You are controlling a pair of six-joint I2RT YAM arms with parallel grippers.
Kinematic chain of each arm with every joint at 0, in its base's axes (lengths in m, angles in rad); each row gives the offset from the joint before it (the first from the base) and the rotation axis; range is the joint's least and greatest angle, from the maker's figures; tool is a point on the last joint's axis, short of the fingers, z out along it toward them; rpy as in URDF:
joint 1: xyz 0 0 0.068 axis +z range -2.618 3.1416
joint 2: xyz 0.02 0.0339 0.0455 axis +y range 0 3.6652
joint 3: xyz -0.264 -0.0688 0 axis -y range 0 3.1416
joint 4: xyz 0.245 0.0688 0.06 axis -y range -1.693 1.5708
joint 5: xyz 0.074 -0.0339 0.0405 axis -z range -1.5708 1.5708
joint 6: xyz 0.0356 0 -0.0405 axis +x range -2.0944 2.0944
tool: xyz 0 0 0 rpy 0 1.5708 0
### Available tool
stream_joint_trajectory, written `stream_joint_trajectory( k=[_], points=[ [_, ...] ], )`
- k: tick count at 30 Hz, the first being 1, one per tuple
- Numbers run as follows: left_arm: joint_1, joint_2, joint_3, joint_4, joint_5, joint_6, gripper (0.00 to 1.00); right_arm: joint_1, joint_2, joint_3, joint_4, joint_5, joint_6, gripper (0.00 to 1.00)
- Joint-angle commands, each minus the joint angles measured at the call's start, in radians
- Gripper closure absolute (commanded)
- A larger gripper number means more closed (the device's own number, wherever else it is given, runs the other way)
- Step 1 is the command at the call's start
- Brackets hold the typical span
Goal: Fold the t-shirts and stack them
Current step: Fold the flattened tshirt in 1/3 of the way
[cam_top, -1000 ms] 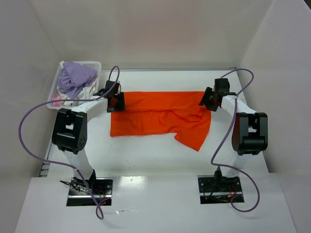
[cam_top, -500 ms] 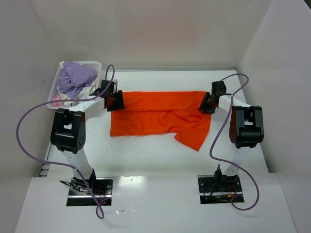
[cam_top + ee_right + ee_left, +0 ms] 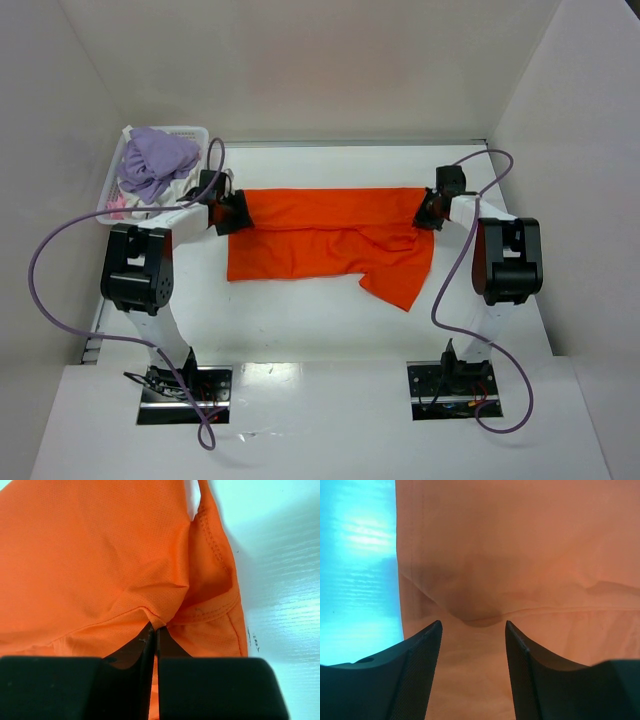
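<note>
The basket (image 3: 199,132) at the far left corner holds a lilac cloth (image 3: 155,160) heaped over a white cloth (image 3: 182,188) that is mostly hidden. The orange shirt (image 3: 320,235) lies spread on the surface (image 3: 300,320); the left claw (image 3: 472,625) stands released over its left edge, the right claw (image 3: 155,628) clenched on a fold at its far right corner

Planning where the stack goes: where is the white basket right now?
In the top view, the white lattice basket sits at the far left, holding lilac cloth, just beyond the left gripper at the left end of the orange t-shirt.
</note>
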Motion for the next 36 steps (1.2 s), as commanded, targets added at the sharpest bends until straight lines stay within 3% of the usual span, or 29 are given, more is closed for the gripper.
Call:
stream_joint_trajectory(
  k=[1,22,26,27,30,31,36],
  points=[
    [0.012,0.003,-0.019,0.029,0.035,-0.025,0.39,-0.008,0.003,0.042,0.042,0.030,0.003,0.94],
    [0.050,0.063,-0.001,0.094,0.017,-0.128,0.55,-0.017,-0.020,0.051,0.053,0.021,0.003,0.94],
    [0.050,0.063,-0.001,0.103,-0.005,-0.137,0.73,-0.017,-0.020,0.051,0.053,0.021,0.003,0.95],
    [0.050,0.063,-0.010,0.103,-0.014,-0.137,0.82,-0.017,-0.020,0.051,0.053,0.021,0.003,0.95],
    [0.050,0.041,-0.010,0.103,-0.023,-0.127,0.90,-0.017,-0.020,0.051,0.053,0.021,-0.006,0.95],
    [0.050,0.041,-0.010,0.103,-0.032,-0.127,0.97,-0.017,-0.020,0.060,0.053,0.021,-0.006,0.95],
    [0.050,0.021,0.011,0.077,-0.051,-0.108,1.00,-0.017,-0.029,0.070,0.035,0.021,-0.006,0.95]
  ],
)
